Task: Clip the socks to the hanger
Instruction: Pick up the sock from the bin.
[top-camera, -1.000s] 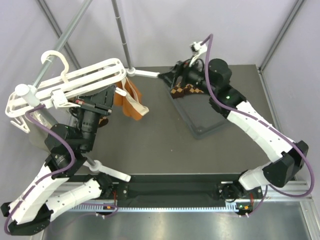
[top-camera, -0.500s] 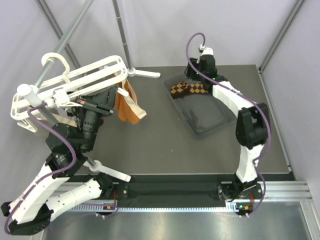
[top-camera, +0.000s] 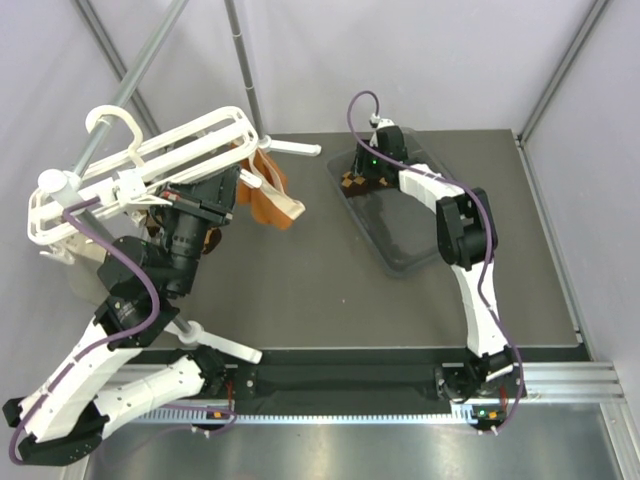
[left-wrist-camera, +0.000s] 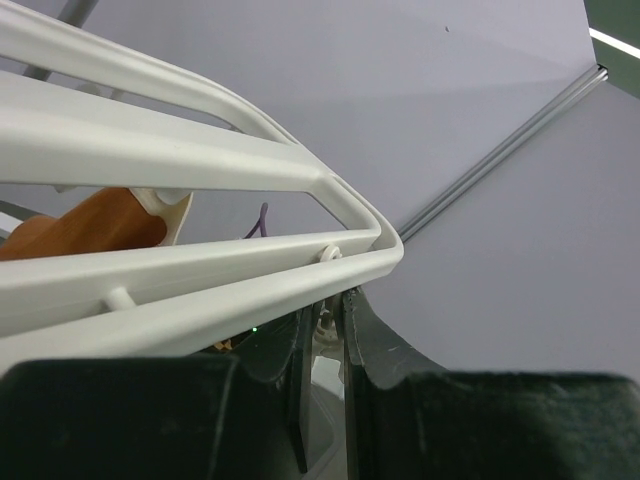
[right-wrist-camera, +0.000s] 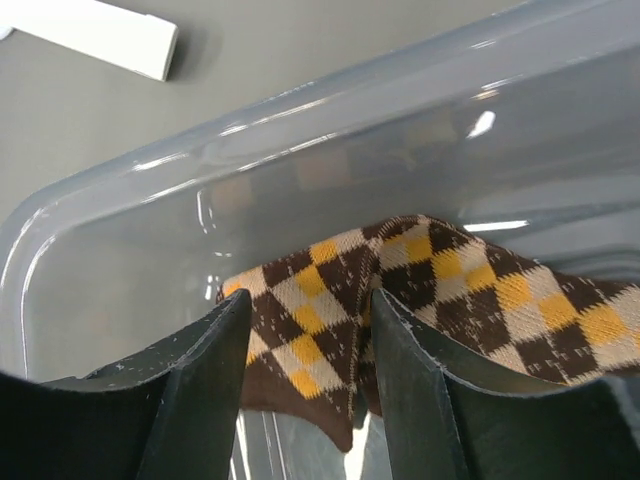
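The argyle socks (right-wrist-camera: 420, 290) lie in the far left end of a clear plastic bin (top-camera: 420, 250); only a brown patch (top-camera: 352, 182) shows in the top view. My right gripper (right-wrist-camera: 310, 310) is open, its fingers on either side of a sock's dark brown end, low inside the bin (right-wrist-camera: 100, 200). The white hanger (top-camera: 170, 150) is tilted up at the left, its hook on the slanted pole. My left gripper (left-wrist-camera: 325, 310) sits under the hanger's rim (left-wrist-camera: 200, 160), jaws almost closed at its near corner, seemingly holding it.
An orange sock (top-camera: 265, 195) and a beige sock (top-camera: 287, 208) hang from the hanger's right end; the orange one shows in the left wrist view (left-wrist-camera: 80, 225). A grey metal pole (top-camera: 245, 70) rises at the back, its white foot (top-camera: 295, 147) beside the bin.
My right arm has folded in and its gripper has moved left to the bin's far-left end, down over the sock. My left arm has tilted the hanger slightly up and right.
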